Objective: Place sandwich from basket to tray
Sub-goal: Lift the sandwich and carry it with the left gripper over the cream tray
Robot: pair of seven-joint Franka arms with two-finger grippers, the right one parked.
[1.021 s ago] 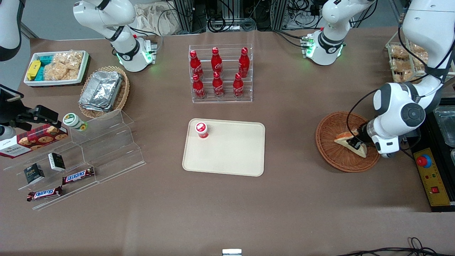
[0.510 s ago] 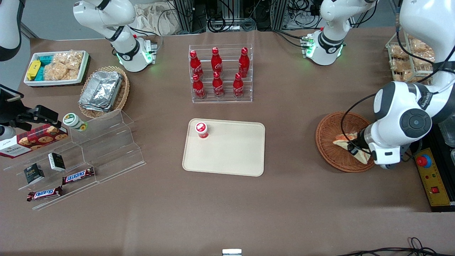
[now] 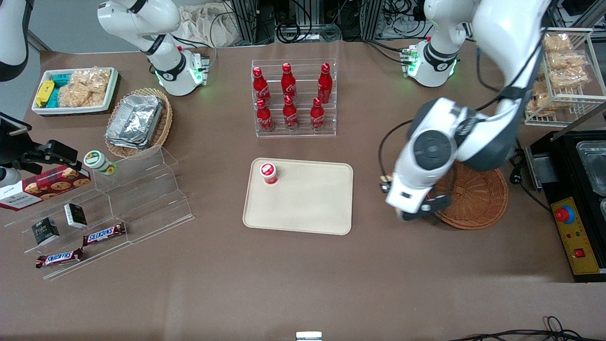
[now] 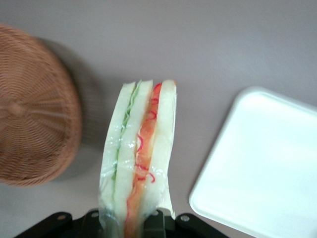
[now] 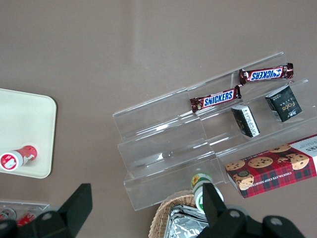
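Note:
The sandwich (image 4: pixel 139 158), a wedge of white bread with orange-red and green filling, stands on edge in my gripper (image 4: pixel 126 224), which is shut on its base. In the front view the arm's hand (image 3: pixel 413 195) hangs above bare table between the basket (image 3: pixel 479 201) and the tray (image 3: pixel 307 206), hiding most of the sandwich. The round reddish-brown basket (image 4: pixel 29 114) holds nothing. The beige tray (image 4: pixel 262 168) lies beside the sandwich, toward the parked arm's end. A small red-capped bottle (image 3: pixel 269 173) stands on the tray's corner.
A clear rack of red cola bottles (image 3: pixel 293 99) stands farther from the camera than the tray. A wire rack of snacks (image 3: pixel 563 71) and a black box with a red button (image 3: pixel 575 237) lie at the working arm's end. An acrylic step shelf (image 3: pixel 142 189) lies toward the parked arm's end.
The gripper has lifted the sandwich out of the basket and carried it toward the tray. The basket is left empty.

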